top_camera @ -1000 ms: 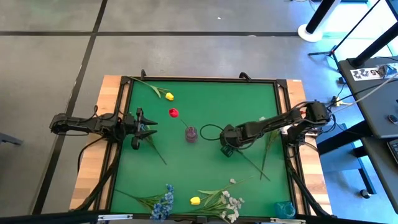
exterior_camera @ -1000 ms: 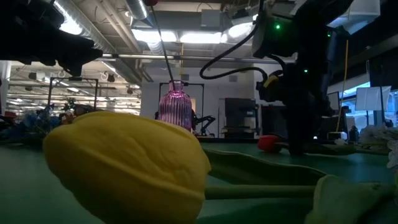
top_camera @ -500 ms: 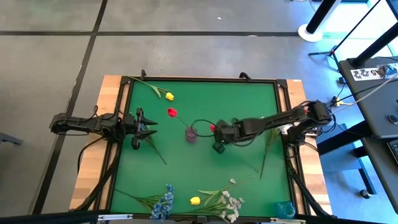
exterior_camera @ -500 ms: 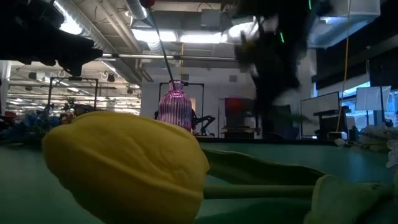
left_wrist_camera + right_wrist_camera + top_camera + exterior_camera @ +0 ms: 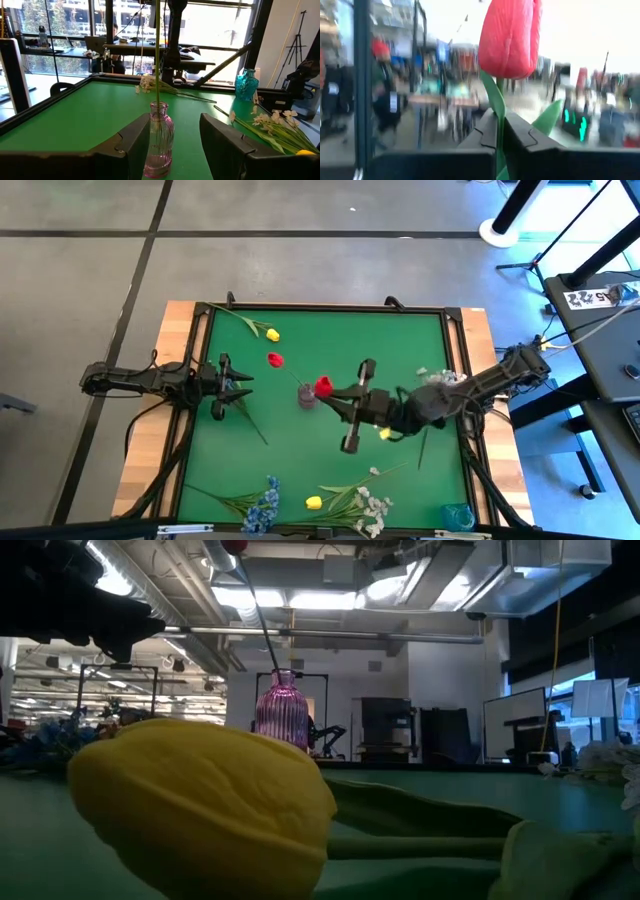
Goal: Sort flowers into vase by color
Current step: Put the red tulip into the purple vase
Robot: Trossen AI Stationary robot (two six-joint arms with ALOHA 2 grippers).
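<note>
A pink ribbed glass vase [image 5: 307,396] stands mid-table with one red tulip [image 5: 275,360] in it, its stem [image 5: 157,50] rising from the neck. My right gripper [image 5: 336,397], raised just right of the vase, is shut on a second red tulip [image 5: 322,387]. My left gripper [image 5: 238,385] waits level and open at the table's left, its fingers framing the vase [image 5: 159,140] from a distance. The low view shows the vase [image 5: 280,710] but not my right gripper. My right gripper pinches the red tulip's green stem [image 5: 499,134] between its two shut fingers, a short way below the bud [image 5: 510,37]. The fingers point about level toward the table's left. The bud stands out beyond the fingertips. The flower is lifted clear of the table.
On the green mat lie a yellow tulip [image 5: 271,335] at the far left, and blue sprays [image 5: 262,505], another yellow tulip [image 5: 314,502] and white sprays [image 5: 372,505] along the near edge. A teal vase [image 5: 458,517] stands at the near right corner. More white blossoms [image 5: 435,375] lie right.
My right gripper has risen from the table with the red tulip and gone toward the vase, tipping from pointing down to about level. The tulip, lying on the mat before, is now lifted clear. The arm has left the low view upward.
</note>
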